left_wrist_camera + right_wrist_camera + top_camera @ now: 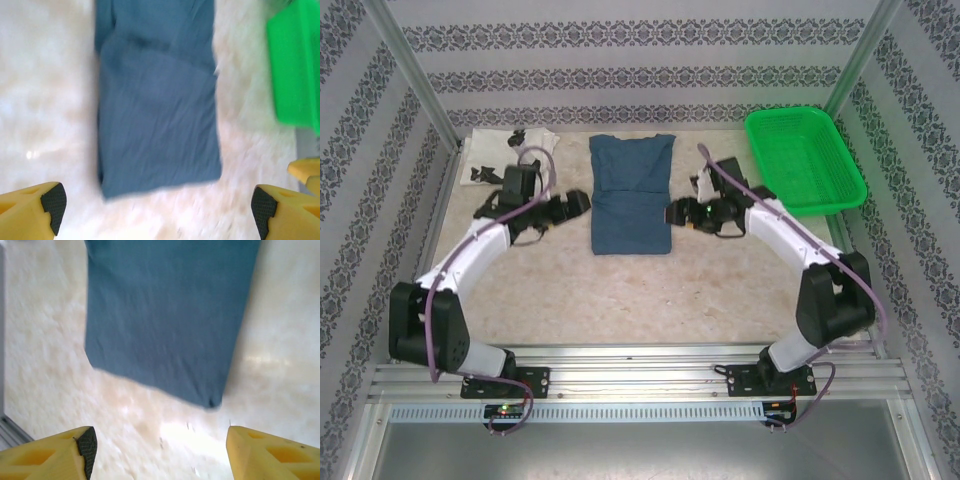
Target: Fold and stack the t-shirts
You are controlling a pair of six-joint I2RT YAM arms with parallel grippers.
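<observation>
The dark blue-teal t-shirt (631, 195) lies flat on the table as a long folded rectangle, sleeves tucked in. It also fills the upper part of the left wrist view (157, 110) and the right wrist view (167, 315). My left gripper (578, 201) hovers just left of the shirt, open and holding nothing (157, 207). On the shirt's right side my right gripper (675, 212) is open and holding nothing too (160, 450). The folded white shirt with black marks (505, 150) rests at the back left corner.
A bright green mesh basket (804, 158) stands at the back right, its edge visible in the left wrist view (295, 65). Patterned walls and metal posts enclose the table (640, 300). Bare tabletop stretches in front of the shirt.
</observation>
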